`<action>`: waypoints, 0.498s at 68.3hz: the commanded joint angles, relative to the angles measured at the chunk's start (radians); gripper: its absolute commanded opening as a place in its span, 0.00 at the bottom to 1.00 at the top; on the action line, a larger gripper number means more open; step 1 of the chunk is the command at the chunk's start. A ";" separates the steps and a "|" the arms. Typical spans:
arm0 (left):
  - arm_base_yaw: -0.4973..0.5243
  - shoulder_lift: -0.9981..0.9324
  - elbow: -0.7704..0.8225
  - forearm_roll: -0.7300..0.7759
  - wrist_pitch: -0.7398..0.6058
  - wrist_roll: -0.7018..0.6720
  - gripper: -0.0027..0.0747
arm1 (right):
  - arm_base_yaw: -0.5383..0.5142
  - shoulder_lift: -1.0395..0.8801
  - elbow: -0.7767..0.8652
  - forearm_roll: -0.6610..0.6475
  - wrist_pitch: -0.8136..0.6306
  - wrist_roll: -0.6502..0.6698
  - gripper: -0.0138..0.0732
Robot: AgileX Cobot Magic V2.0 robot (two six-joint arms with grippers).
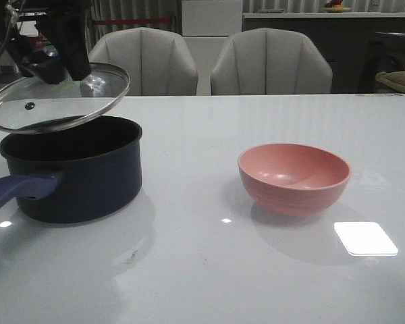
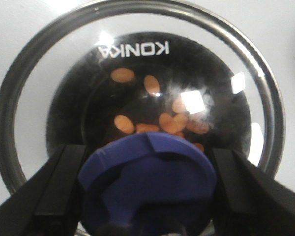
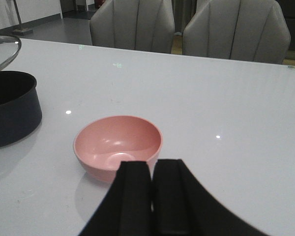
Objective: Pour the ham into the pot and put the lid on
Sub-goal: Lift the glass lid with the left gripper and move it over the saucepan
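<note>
Lid [image 1: 57, 98] tilted above pot [image 1: 74, 172], left pincer [image 2: 147, 191] gripping knob [image 2: 147, 182]

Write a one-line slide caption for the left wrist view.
Left gripper holds the lid by its blue knob above the pot, ham visible through the glass.

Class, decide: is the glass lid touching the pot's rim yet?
Apart. The front view shows the lid tilted in the left claw, with a gap above the pot rim.

Our left gripper [image 2: 147, 196] clamps the lid's knob [image 2: 147, 182]. Our right gripper [image 3: 152, 196] has its fingers pressed together, empty.
</note>
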 commanded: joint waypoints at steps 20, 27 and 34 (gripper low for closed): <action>-0.011 0.034 -0.087 -0.001 -0.002 0.001 0.40 | 0.000 0.008 -0.030 -0.006 -0.083 -0.012 0.33; -0.011 0.052 -0.095 -0.001 0.008 0.001 0.40 | 0.000 0.008 -0.030 -0.006 -0.083 -0.012 0.33; -0.011 0.067 -0.096 -0.005 0.010 0.001 0.40 | 0.000 0.008 -0.030 -0.006 -0.083 -0.012 0.33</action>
